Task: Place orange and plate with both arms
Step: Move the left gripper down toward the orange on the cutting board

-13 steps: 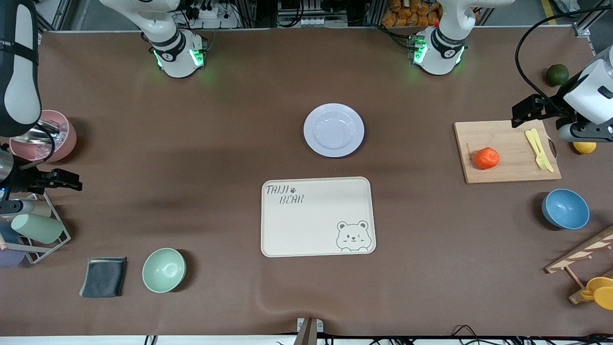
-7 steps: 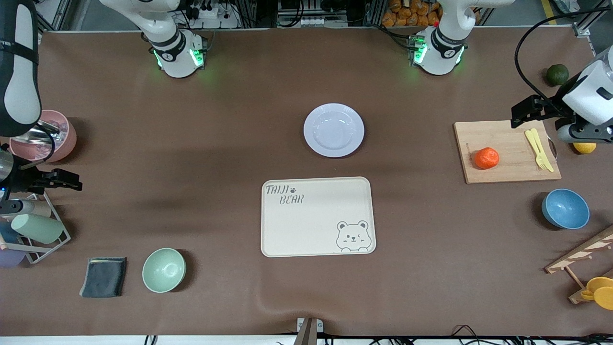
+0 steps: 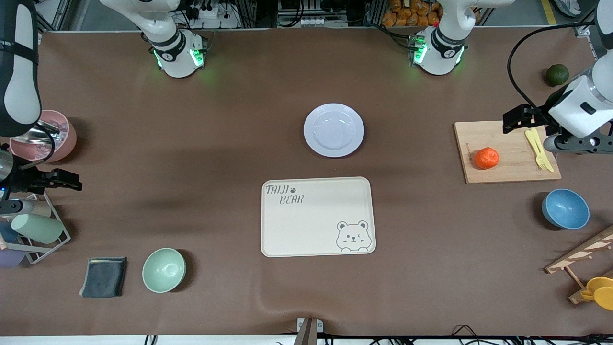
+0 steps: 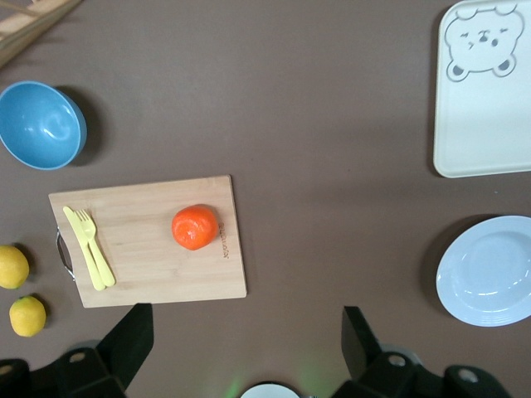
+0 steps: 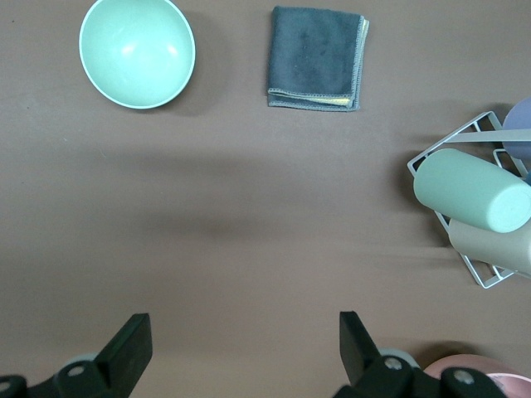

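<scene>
Over the cutting board (image 3: 507, 151), left tool (image 3: 527, 125) shifted closer toward the orange (image 3: 486, 157), fingers wide, empty. Right tool (image 3: 55, 181) waits wide. Plate (image 3: 334, 130) untouched; pickup pending.

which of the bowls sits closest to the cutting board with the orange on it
The blue bowl, at the left arm's end of the table just nearer the front camera than the cutting board; the pale green bowl lies toward the right arm's end.

"TAIJI BEAR" on cream tray (image 3: 316, 220)
</scene>
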`<state>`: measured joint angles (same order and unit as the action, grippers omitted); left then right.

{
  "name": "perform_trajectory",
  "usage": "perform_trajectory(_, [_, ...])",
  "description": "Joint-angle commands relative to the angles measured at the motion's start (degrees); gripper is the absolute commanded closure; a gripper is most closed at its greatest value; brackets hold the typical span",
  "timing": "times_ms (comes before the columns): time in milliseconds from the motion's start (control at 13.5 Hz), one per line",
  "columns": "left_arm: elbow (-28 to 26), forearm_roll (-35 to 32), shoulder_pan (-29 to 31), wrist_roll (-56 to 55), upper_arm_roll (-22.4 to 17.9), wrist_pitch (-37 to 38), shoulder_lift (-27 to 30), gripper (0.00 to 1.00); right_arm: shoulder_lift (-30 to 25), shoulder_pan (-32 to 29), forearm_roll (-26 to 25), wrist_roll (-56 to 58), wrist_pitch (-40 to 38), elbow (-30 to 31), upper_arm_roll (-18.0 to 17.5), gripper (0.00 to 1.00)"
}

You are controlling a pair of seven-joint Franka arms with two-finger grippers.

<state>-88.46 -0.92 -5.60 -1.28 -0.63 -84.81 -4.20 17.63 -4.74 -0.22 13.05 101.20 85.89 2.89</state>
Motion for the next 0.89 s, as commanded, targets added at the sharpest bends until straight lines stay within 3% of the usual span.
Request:
perform_trajectory(0, [-6.69, -0.93, 0.41, -0.92, 0.36, -2.89, 3.4, 0.0, 0.74, -1.14, -1.01, -0.3, -0.57, -1.6, -1.04, 0.0])
perform_trajectory(297, [-22.69, -0.93, 2.78, -0.22, 0.36, -14.57, 10.61, 0.0, 0.82, -1.14, -1.01, -0.3, -0.57, -1.6, -0.95, 0.0])
perform_trajectory(817, [-37.21, -1.28, 5.42, 0.05, 0.28, -31.97, 8.78, 0.0, 0.82, -1.23, -1.01, -0.3, -0.57, -1.6, -0.95, 0.0])
